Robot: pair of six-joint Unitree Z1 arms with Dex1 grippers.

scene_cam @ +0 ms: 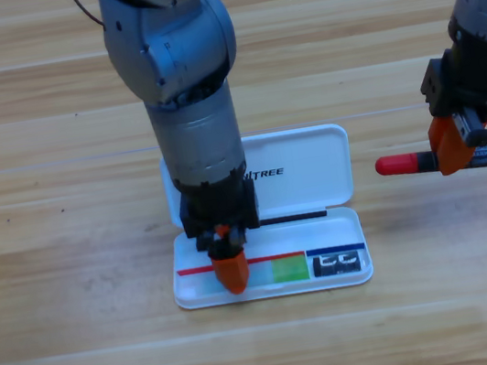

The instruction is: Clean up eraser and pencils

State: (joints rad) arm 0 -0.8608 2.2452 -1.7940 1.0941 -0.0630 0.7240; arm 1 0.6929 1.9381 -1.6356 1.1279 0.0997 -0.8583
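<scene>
A wooden counter (53, 268) carries an open white case (315, 166) toward its near edge. The left pincer (231, 272) points down into the tray; its gap is hidden, with a flat green patch (287, 269) just beside it and the eraser (339, 264) farther right. The right pincer (451, 150) pinches the red and black pencil (398, 163) right of the case.

Left claw (231, 272) points straight down; right claw (454, 147) (orange tips downward) hangs higher, at the right.
</scene>
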